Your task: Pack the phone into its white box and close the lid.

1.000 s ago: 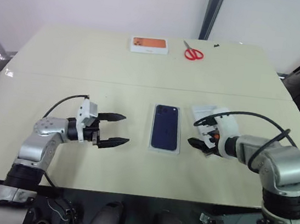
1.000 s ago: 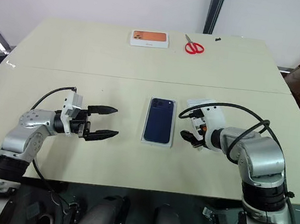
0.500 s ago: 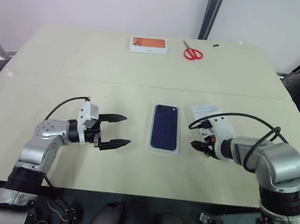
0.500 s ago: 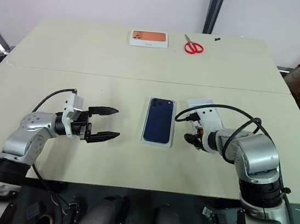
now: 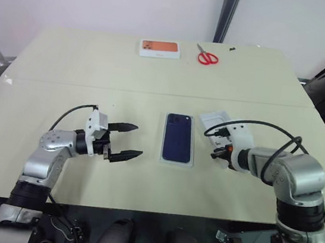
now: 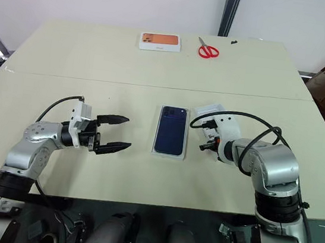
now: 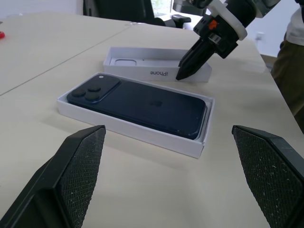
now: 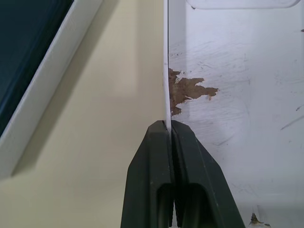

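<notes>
The dark navy phone lies camera side up inside the white box at the table's middle. Just right of it the lid lies with its plain white inside facing up. My right gripper is shut on the lid's thin side wall nearest the box, pointing down and forward; the right gripper's black tips also meet the lid's edge in the left wrist view. To the left of the box, my left gripper hangs open and level, pointing at the phone, with nothing between its fingers.
A white box with an orange top and red scissors lie at the table's far edge. A seam crosses the table between them and the phone. The table's near edge runs just below both arms.
My right gripper's fingers have closed onto the lid's side wall, and the lid has shifted slightly. The left gripper has stayed open and still.
</notes>
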### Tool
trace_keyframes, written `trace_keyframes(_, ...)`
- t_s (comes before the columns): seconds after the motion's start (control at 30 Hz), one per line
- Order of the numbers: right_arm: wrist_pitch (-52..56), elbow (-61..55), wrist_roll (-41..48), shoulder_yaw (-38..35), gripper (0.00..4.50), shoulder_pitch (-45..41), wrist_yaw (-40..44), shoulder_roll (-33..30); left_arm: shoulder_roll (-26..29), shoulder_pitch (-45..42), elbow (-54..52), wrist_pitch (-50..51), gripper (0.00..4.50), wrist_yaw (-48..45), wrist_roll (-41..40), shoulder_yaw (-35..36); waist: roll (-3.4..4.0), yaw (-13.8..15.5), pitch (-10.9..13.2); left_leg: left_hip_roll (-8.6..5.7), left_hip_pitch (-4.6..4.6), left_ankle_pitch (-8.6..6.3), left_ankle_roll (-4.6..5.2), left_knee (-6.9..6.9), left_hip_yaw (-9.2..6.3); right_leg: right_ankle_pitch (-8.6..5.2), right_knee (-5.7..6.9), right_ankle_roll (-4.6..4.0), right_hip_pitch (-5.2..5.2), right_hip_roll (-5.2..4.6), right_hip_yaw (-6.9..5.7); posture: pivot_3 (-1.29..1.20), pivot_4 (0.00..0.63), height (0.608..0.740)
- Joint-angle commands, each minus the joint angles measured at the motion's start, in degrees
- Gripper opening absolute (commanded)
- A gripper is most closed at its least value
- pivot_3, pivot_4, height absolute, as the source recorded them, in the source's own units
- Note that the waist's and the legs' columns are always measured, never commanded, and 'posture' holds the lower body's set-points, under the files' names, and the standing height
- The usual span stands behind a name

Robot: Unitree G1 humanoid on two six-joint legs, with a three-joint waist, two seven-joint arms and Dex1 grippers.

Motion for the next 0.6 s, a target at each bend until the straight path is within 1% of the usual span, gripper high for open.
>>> trace_keyframes(0.03,-2.6,-1.47,0.25,-5.71,0.03,-5.65,-0.38,4.39,-0.06,-1.67,-0.02,-0.8,4.5,0.22,-0.17,0.33,0.04,-0.02,0.02,0.0,-0.01,0.0,-0.01,0.0,0.01,0.0,0.01,0.0,-0.03,0.0,0.01,0.0,0.15,0.734)
trace_keyframes(0.1,-4.58,-1.49,0.74,-7.12,0.03,-6.9,-0.1,6.29,-0.23,-2.01,0.41,-0.87,4.5,0.79,-0.02,0.57,0.04,0.0,0.02,0.0,-0.02,0.0,-0.01,-0.02,0.01,0.0,0.02,0.0,-0.04,0.0,-0.01,0.0,0.15,0.734)
trace_keyframes(0.17,-5.36,-0.03,1.73,-11.13,0.03,-8.24,-0.02,10.02,-0.51,-2.54,1.02,-0.66,4.5,2.09,0.11,1.06,0.04,0.09,0.02,-0.01,-0.02,0.0,-0.01,-0.02,0.01,0.0,0.01,0.01,-0.04,0.0,0.0,0.0,0.15,0.734)
trace_keyframes(0.23,-2.57,2.12,4.14,-18.76,0.03,-10.24,0.71,17.08,-0.91,-3.25,1.81,0.05,4.5,3.76,-0.36,1.85,0.03,0.07,0.02,-0.01,-0.02,0.0,-0.01,-0.01,0.01,0.0,0.01,0.01,-0.02,0.0,-0.01,0.0,0.15,0.734)
trace_keyframes(0.33,-0.57,3.95,8.82,-25.93,0.03,-11.54,2.42,24.95,-1.8,-4.07,2.8,0.49,4.5,7.46,-0.62,3.31,0.04,0.13,0.02,-0.01,-0.01,0.0,-0.01,0.0,0.01,0.01,0.07,0.01,-0.04,0.01,-0.01,0.0,0.15,0.734)
trace_keyframes(0.43,0.34,3.18,11.25,-28.72,0.03,-12.01,2.95,30.04,-1.79,-3.96,2.79,0.78,4.5,9.25,-0.72,4.01,0.07,-0.12,0.03,-0.01,-0.02,0.0,-0.01,0.0,0.02,0.01,0.13,0.01,-0.09,0.01,0.01,0.0,0.15,0.734)
trace_keyframes(0.5,0.36,5.17,16.37,-35.22,0.03,-14.06,1.63,36.06,-1.86,-3.5,2.28,1.03,4.5,10.46,-0.87,4.67,0.08,-0.18,0.02,-0.01,-0.02,0.01,-0.01,-0.02,0.03,0.01,0.15,0.01,-0.12,0.01,0.02,0.0,0.15,0.734)
trace_keyframes(0.53,0.37,5.19,17.68,-36.08,0.03,-14.52,1.86,37.36,-1.87,-3.28,2.08,0.97,4.5,11.06,-0.8,5.02,0.1,-0.19,0.03,-0.01,-0.01,0.02,-0.04,-0.07,0.03,0.01,0.16,0.01,-0.14,0.01,0.02,0.0,0.15,0.734)
trace_keyframes(0.6,0.37,4.83,20.06,-33.71,0.03,-13.36,2.27,38.01,-2.08,-3.04,1.3,2.28,4.5,12.65,-1.79,6.05,0.11,-0.14,0.03,-0.01,-0.01,0.03,-0.05,-0.07,0.03,0.01,0.18,0.01,-0.15,0.02,0.02,0.0,0.15,0.734)
